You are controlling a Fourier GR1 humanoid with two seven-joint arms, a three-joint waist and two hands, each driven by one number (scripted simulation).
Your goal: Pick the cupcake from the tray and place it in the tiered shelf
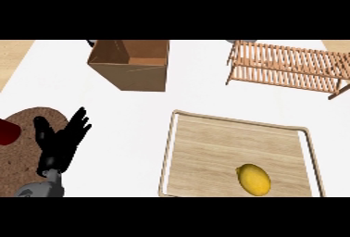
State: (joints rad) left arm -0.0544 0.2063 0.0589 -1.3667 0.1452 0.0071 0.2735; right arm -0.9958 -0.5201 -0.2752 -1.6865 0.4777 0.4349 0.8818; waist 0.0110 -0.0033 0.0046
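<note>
No cupcake shows on the tray [205,143], only a lemon [253,179] at its 5 o'clock; left hand [63,139] rests open, shelf [290,67] at 1 o'clock, so nothing looks started.

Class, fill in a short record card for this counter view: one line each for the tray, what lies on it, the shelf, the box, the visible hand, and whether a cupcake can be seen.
tray: wooden tray with raised rim, lower right of the view
on tray: one yellow lemon, near the tray's lower right
shelf: wooden slatted tiered shelf, top right, nothing seen on it
box: open brown cardboard box, top centre
left hand: left hand open, fingers up, resting at lower left over a brown round mat
right hand: not in view
cupcake: none visible
</note>
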